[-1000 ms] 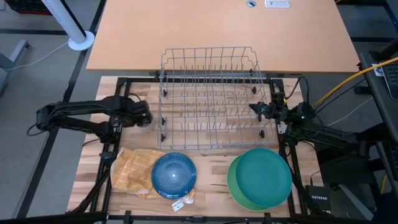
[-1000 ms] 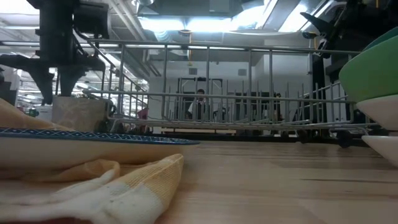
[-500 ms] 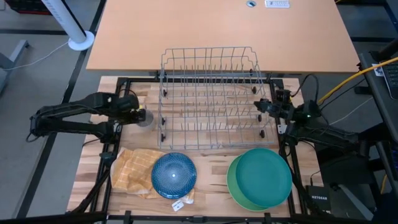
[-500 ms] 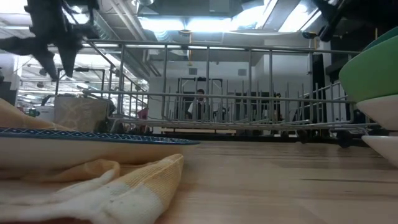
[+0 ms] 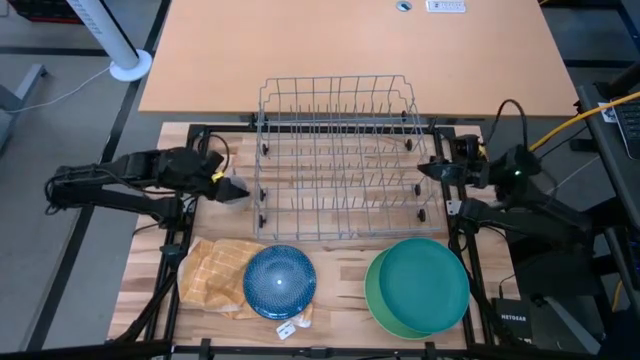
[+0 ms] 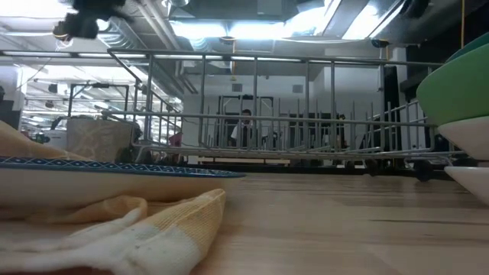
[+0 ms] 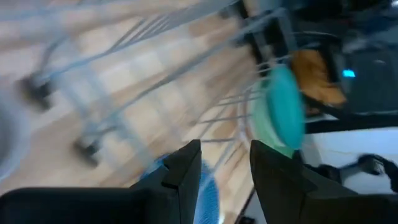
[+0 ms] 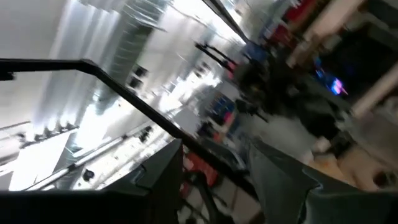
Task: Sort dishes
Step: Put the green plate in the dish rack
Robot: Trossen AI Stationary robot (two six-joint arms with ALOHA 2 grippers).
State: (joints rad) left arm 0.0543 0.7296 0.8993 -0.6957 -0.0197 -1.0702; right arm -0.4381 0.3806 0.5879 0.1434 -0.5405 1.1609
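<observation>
A small grey mug [image 5: 238,191] [image 6: 95,139] stands upright on its base on the table, left of the grey wire rack [image 5: 340,160]. My left gripper [image 5: 222,181] [image 7: 225,171] hovers above the mug, slanting down, open, with nothing between its fingers. A blue plate [image 5: 280,280] lies on the yellow checked cloth [image 5: 212,272] at the near left. A teal plate [image 5: 425,280] is stacked on a green one [image 5: 375,295] at the near right. My right gripper [image 5: 422,169] [image 8: 214,168] is raised at the rack's right end, open and empty.
The wire rack [image 6: 290,114] fills the table's middle, between both arms. A black frame [image 5: 185,215] runs along the table's sides. A small white tag [image 5: 290,327] lies at the near edge. A bare strip of wood [image 5: 340,275] separates the blue plate from the stacked plates.
My left gripper has risen from the mug and tipped from pointing down to slanting. The mug stays upright where it was. My right gripper has risen at the rack's right end and left the low view.
</observation>
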